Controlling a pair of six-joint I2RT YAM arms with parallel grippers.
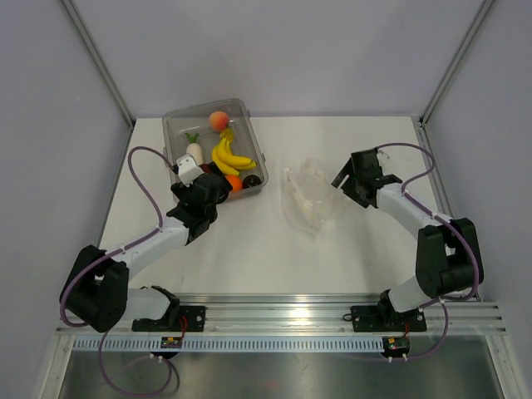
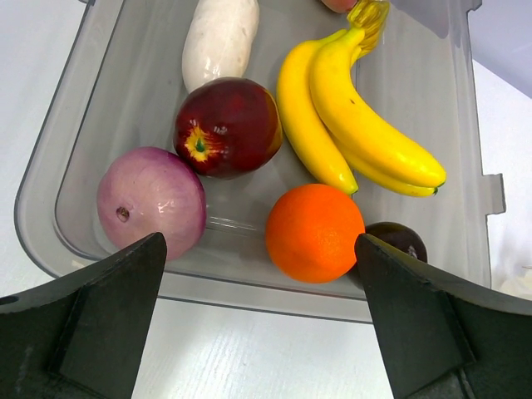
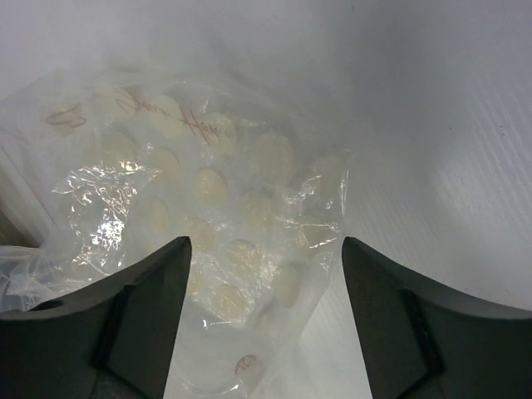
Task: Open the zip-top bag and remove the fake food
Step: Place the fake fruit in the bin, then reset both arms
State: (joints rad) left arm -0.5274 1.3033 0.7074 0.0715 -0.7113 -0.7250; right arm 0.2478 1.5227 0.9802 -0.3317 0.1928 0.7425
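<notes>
Right end effector [image 3: 263,245] near zip-top bag [image 3: 199,183]

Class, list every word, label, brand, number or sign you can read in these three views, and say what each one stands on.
On the zip-top bag: brownish cursive lettering, at the upper left in the right wrist view, too blurred to read.
On the same bag, lower down: a small brownish mark, too blurred to read.
On the fake food and the tub: no text visible.
</notes>
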